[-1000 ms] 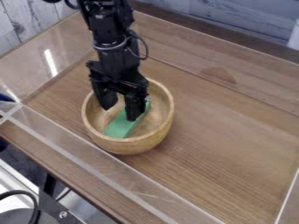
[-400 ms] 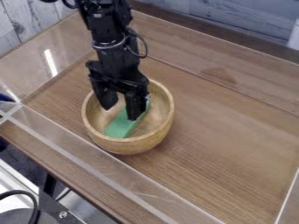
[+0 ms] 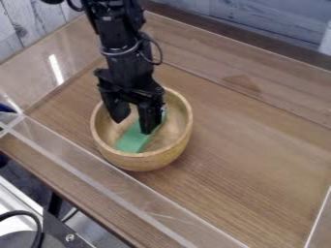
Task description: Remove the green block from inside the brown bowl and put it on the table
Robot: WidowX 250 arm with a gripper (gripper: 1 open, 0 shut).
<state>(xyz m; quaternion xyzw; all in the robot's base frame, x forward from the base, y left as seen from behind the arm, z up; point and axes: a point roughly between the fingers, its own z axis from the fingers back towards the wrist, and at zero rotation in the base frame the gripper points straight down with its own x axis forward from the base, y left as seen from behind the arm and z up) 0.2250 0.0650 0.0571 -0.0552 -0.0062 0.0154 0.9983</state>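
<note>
We see a brown wood-grain surface [image 3: 246,136], acrylic walls around it. On it, the tan wooden brown bowl [image 3: 177,147], thick rim. Black tool [image 3: 135,118] points down into the bowl, jaws spread wide, gripping nothing. Bright matte green block [image 3: 134,141] lies inside the bowl, below the fingers.

The bowl [image 3: 142,136] sits on the worktop [image 3: 246,145] toward its left near wall, the block [image 3: 135,141] lies tilted inside it, and the pincer [image 3: 132,112] reaches down into the bowl, above the block.
</note>
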